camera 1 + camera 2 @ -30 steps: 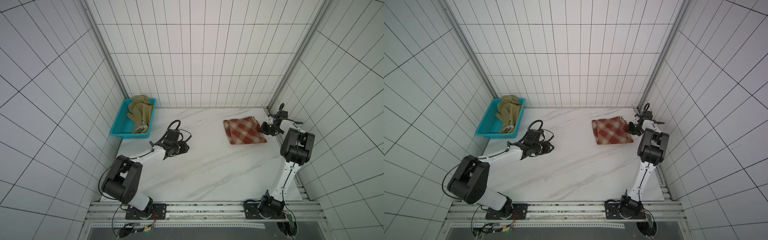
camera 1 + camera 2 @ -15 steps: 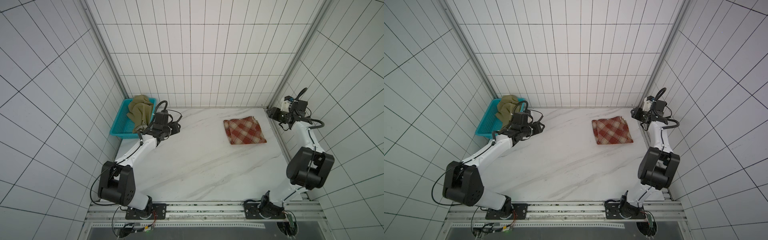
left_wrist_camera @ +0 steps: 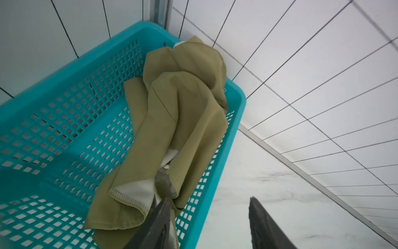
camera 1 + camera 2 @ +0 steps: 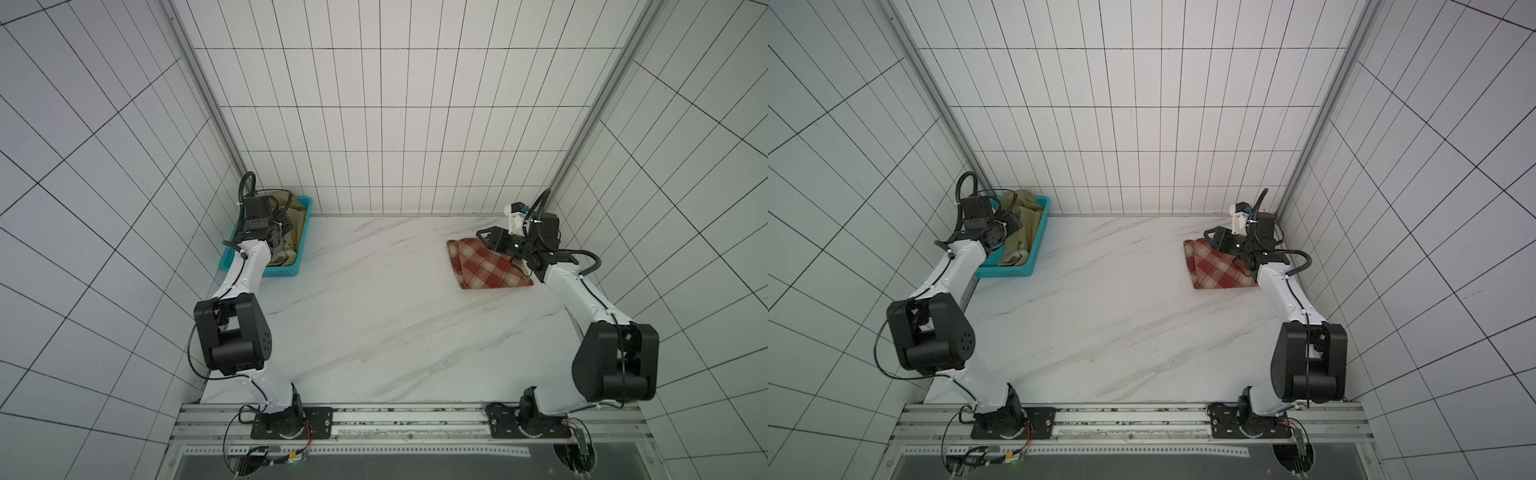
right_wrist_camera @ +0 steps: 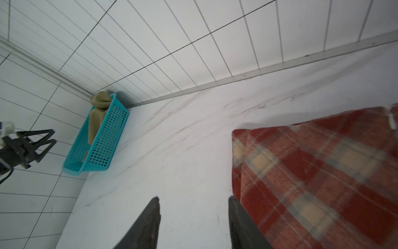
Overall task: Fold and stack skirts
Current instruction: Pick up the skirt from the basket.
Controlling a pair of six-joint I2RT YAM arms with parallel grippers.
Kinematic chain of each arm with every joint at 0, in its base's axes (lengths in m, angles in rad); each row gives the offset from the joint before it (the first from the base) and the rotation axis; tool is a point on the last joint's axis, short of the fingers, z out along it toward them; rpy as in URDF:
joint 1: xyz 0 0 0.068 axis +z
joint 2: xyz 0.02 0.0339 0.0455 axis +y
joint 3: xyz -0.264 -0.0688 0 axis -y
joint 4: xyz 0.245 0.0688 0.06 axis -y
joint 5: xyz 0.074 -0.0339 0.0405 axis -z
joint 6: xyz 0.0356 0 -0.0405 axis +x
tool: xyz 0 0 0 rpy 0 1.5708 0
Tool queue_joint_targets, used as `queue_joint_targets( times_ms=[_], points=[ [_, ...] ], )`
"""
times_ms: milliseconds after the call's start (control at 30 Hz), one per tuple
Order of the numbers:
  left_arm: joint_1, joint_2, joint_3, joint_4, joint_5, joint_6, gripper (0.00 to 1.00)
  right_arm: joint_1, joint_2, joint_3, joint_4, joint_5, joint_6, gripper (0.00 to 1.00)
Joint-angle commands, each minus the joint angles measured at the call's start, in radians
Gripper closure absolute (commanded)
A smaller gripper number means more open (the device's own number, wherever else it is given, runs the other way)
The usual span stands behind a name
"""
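The olive-khaki skirt (image 3: 172, 120) lies crumpled in the teal basket (image 3: 64, 120), showing in both top views (image 4: 297, 218) (image 4: 1025, 220). My left gripper (image 3: 209, 200) hovers open over the basket's table-side wall. One finger (image 3: 161, 213) is in the air above the skirt and the other is over the table. The red plaid skirt (image 4: 486, 270) (image 4: 1217, 270) lies folded flat at the back right. My right gripper (image 5: 193, 198) (image 4: 484, 237) hangs open high above the plaid skirt's (image 5: 312, 172) far left corner, with only bare table between its fingers.
The basket (image 4: 282, 273) (image 4: 1009, 274) stands in the back left corner against the tiled walls. White marble table (image 4: 374, 324) stretches between the two skirts. Tiled walls close in the left, back and right sides, and a metal rail runs along the front.
My left arm swung from the table's left middle up to the basket and its jaws widened. My right gripper let go at the plaid skirt's right edge, rose, and came over its far corner.
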Motion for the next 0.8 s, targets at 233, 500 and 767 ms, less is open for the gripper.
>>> queue_joint_targets(
  times_ms=[233,500,767],
  points=[
    [0.009,0.24,0.168,0.055,-0.057,0.057,0.38,0.049,0.044,-0.021,0.014,-0.061,0.015,0.5],
    [0.02,0.39,0.261,0.108,-0.04,0.064,0.37,0.054,0.105,0.039,-0.037,-0.035,-0.004,0.5],
    [0.02,0.494,0.33,0.152,0.028,0.033,0.62,0.077,0.168,0.087,-0.055,-0.002,0.009,0.52]
  ],
)
